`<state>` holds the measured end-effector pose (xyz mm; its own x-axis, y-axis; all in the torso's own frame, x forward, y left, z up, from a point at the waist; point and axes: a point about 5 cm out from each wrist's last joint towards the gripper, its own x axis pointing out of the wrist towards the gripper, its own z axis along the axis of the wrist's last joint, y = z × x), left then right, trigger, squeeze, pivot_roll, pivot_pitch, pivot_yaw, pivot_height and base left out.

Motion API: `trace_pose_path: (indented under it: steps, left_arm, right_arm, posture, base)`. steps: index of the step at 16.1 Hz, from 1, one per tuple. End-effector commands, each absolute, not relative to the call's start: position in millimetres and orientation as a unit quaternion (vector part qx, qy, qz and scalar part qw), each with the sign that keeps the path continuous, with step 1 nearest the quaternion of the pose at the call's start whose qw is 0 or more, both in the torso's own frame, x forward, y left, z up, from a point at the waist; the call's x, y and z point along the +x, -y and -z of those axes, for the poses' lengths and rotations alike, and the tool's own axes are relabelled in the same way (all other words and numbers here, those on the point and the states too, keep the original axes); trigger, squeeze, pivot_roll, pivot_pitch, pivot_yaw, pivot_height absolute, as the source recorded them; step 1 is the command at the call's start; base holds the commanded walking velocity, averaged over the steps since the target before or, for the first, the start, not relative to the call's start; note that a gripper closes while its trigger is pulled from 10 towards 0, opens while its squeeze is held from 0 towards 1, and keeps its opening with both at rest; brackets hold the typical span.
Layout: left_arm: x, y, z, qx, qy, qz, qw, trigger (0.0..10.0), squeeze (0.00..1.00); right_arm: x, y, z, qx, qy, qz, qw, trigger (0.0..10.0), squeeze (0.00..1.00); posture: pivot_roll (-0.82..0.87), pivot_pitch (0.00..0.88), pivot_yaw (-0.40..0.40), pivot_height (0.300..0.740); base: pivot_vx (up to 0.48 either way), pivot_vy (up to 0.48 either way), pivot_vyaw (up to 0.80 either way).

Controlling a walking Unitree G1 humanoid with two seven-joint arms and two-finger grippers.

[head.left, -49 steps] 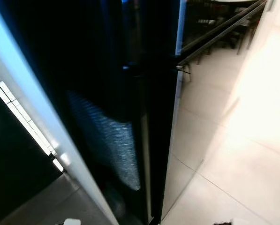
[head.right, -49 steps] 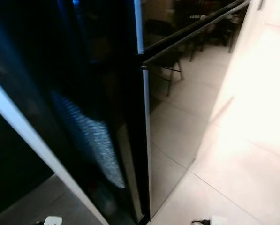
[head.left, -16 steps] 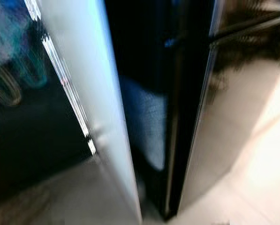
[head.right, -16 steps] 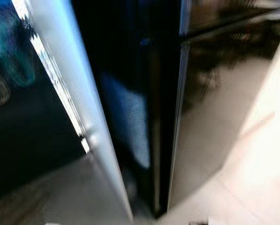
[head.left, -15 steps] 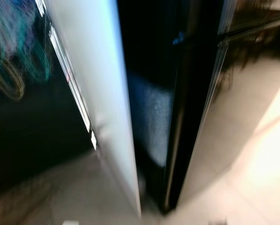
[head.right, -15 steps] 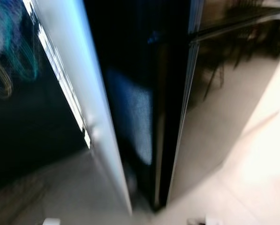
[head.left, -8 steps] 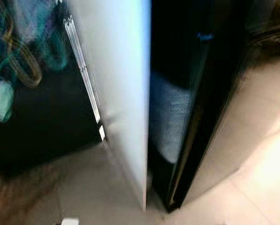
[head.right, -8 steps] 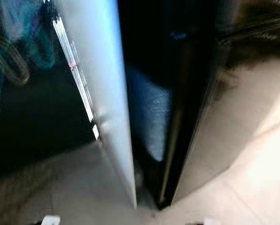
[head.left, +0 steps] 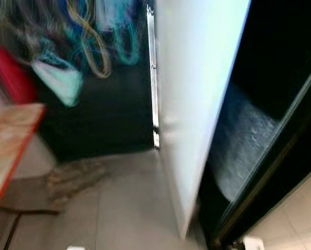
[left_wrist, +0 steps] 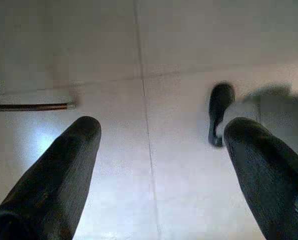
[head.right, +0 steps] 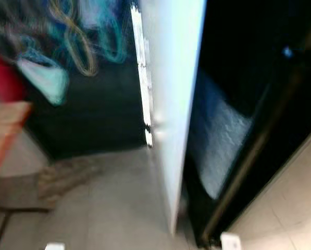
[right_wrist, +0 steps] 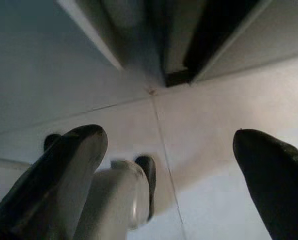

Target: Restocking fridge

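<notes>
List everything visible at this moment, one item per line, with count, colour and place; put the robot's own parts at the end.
upright panel: one, white edge facing the camera, standing beside the fridge at centre.
fridge body: one, black and glossy, right of the panel, with a pale textured patch low in the dark gap.
tangled cords: several, teal and yellow, blurred, hanging upper left against a dark background.
red object: one, blurred, far left; cannot tell what it is.
wooden surface: one, light wood with a red edge, at left.
floor: pale tiles, below everything.
left gripper: black fingers open, hanging over the floor tiles.
right gripper: black fingers open, hanging over the floor near the fridge's base.
</notes>
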<state>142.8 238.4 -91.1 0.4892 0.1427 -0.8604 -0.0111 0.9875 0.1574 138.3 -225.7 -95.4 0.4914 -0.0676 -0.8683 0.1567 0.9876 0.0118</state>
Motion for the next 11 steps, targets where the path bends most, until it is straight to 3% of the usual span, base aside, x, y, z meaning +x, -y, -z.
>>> trace_pose_path:
  steps: [1, 11]
  left_arm:
    - [139.7, -236.0, 92.9, 0.063, -0.509, -0.042, 0.857, 10.0, 0.0]
    - [137.1, -235.6, 93.8, 0.064, -0.509, -0.041, 0.857, 10.0, 0.0]
  right_arm:
    - [132.5, 230.7, 96.3, 0.033, -0.51, 0.064, 0.857, 10.0, 0.0]
    - [130.4, 231.4, 96.8, 0.008, -0.517, 0.043, 0.855, 10.0, 0.0]
  posture:
    - [-0.1, 0.0, 0.025, 0.74]
    - [-0.1, 0.0, 0.024, 0.74]
  base:
    - [0.0, 0.0, 0.8]
    - [0.0, 0.0, 0.8]
